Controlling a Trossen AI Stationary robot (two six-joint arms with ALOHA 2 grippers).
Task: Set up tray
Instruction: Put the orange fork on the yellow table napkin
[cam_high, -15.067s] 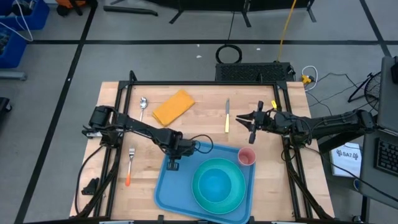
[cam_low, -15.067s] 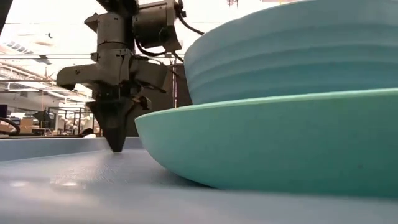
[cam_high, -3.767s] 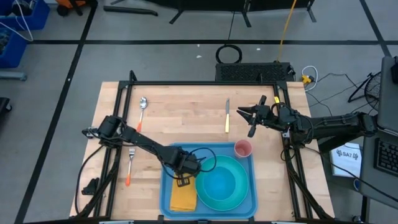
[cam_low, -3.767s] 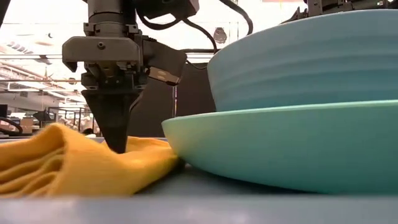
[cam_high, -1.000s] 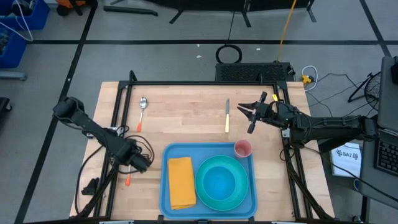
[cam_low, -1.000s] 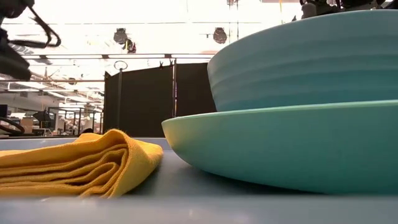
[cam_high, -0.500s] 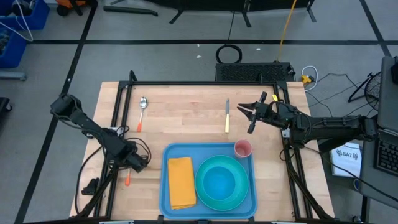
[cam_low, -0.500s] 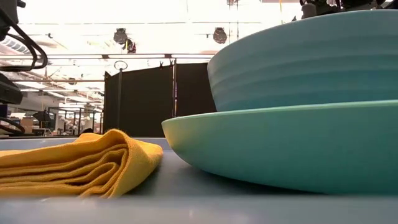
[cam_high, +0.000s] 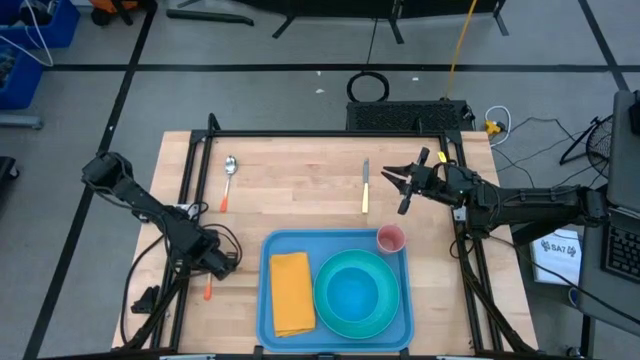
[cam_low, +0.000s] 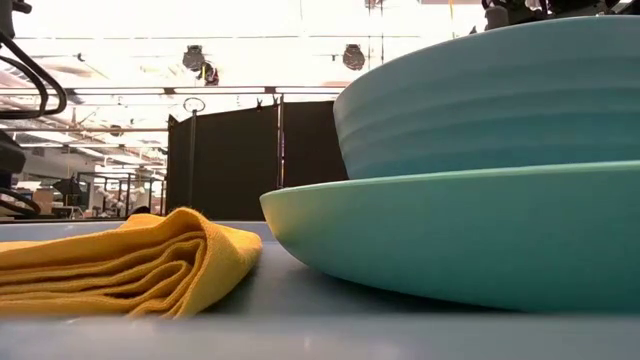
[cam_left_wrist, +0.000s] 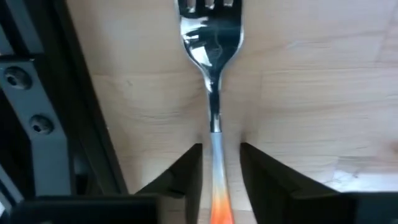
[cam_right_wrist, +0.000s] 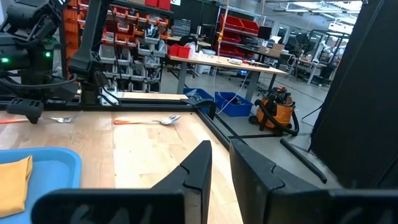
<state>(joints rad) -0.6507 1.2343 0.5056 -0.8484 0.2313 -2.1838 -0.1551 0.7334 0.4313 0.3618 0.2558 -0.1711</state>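
The light-blue tray (cam_high: 268, 250) lies at the table's near edge. On it rest a folded yellow napkin (cam_high: 292, 292), a teal plate (cam_low: 450, 240) with a teal bowl (cam_high: 353, 293) on it, and a pink cup (cam_high: 390, 238). A fork (cam_left_wrist: 214, 93) with an orange handle end (cam_high: 207, 291) lies flat on the wood left of the tray. My left gripper (cam_left_wrist: 221, 152) is open right above it, one finger on each side of the shaft, apart from it. My right gripper (cam_high: 400, 188) waits near the table's right edge, open by a narrow gap.
A knife (cam_high: 365, 186) with a yellow handle lies on the wood beyond the tray, beside my right gripper. A spoon (cam_high: 229, 175) with an orange handle lies near the far left. The black frame rail (cam_left_wrist: 37, 124) runs close beside the fork. Bare wood stretches between spoon and knife.
My left gripper has moved a good way toward the table's left edge and is now over the fork. The napkin has moved from the wood onto the tray. The plate, bowl and cup have stayed in place on the tray.
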